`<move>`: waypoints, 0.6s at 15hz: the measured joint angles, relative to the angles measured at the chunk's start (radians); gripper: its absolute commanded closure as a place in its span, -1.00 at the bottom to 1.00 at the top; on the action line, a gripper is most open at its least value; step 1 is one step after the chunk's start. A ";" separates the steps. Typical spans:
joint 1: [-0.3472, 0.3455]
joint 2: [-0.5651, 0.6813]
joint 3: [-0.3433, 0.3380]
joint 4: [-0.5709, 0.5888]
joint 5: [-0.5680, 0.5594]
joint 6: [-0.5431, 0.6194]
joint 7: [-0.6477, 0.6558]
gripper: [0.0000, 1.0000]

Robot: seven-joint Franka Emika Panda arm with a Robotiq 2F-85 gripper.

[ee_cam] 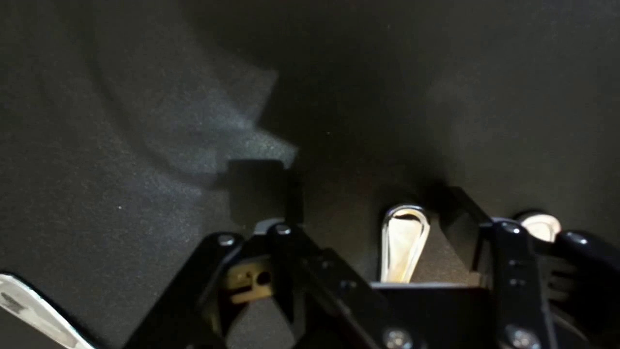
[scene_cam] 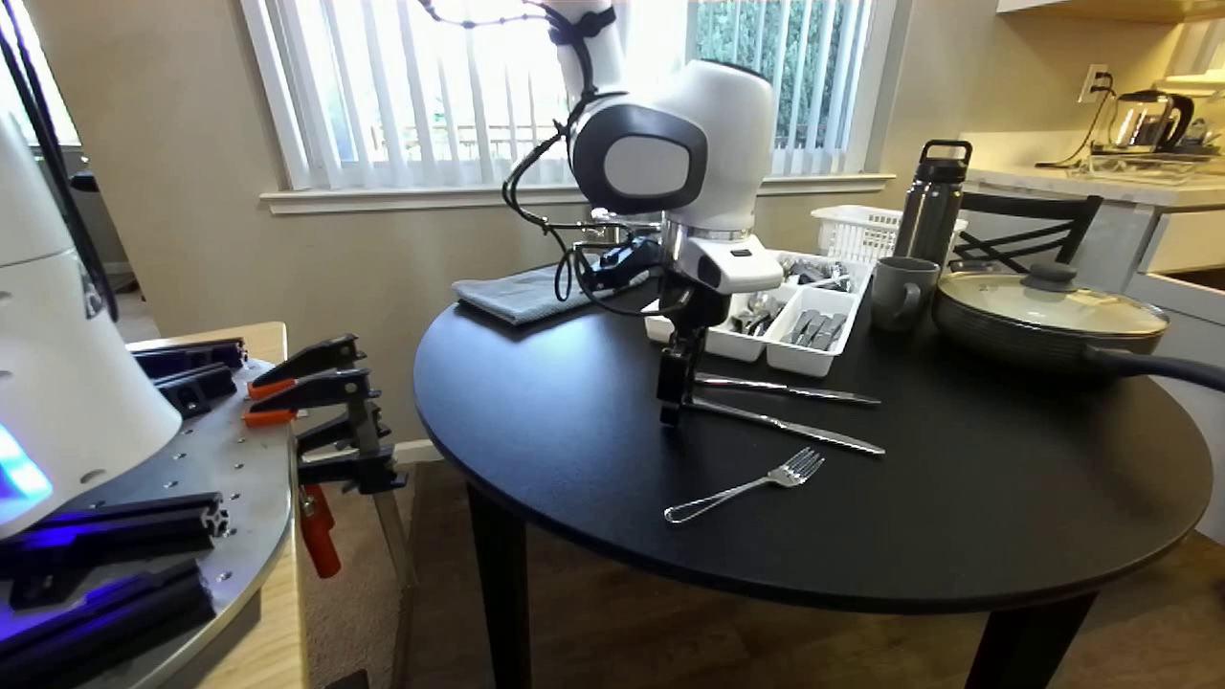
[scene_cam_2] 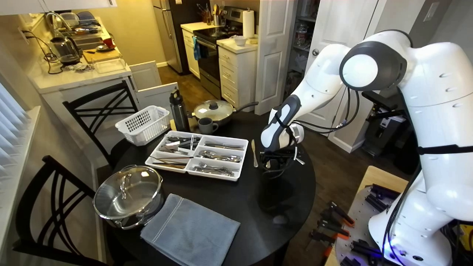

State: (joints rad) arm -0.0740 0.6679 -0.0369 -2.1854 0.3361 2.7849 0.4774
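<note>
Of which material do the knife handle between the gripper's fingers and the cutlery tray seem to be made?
Knife handle: polished metal, probably steel, since its rim glints brightly. Cutlery tray: likely plastic, white, smooth, apparently moulded as one piece.

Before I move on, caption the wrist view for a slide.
Open gripper with one shiny cutlery handle between its fingers, dark tabletop beneath.

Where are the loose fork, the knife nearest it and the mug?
Fork [scene_cam: 785, 475]: in an exterior view, its head.
Knife [scene_cam: 807, 431]: in an exterior view, its blade.
Mug [scene_cam_2: 205, 126]: in an exterior view, its body.
</note>
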 measured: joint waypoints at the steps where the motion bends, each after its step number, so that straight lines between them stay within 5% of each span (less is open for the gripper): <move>1: 0.005 0.002 -0.005 0.001 0.000 -0.001 0.000 0.26; 6: 0.018 -0.004 -0.023 0.003 0.000 -0.003 0.001 0.91; 7: 0.020 -0.005 -0.025 0.004 0.000 -0.004 0.001 0.91; 8: 0.024 -0.007 -0.028 0.005 0.000 -0.004 0.002 -0.03; 9: 0.028 -0.005 -0.031 0.005 0.000 -0.004 0.002 -0.06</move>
State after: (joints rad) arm -0.0462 0.6625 -0.0683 -2.1802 0.3361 2.7810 0.4795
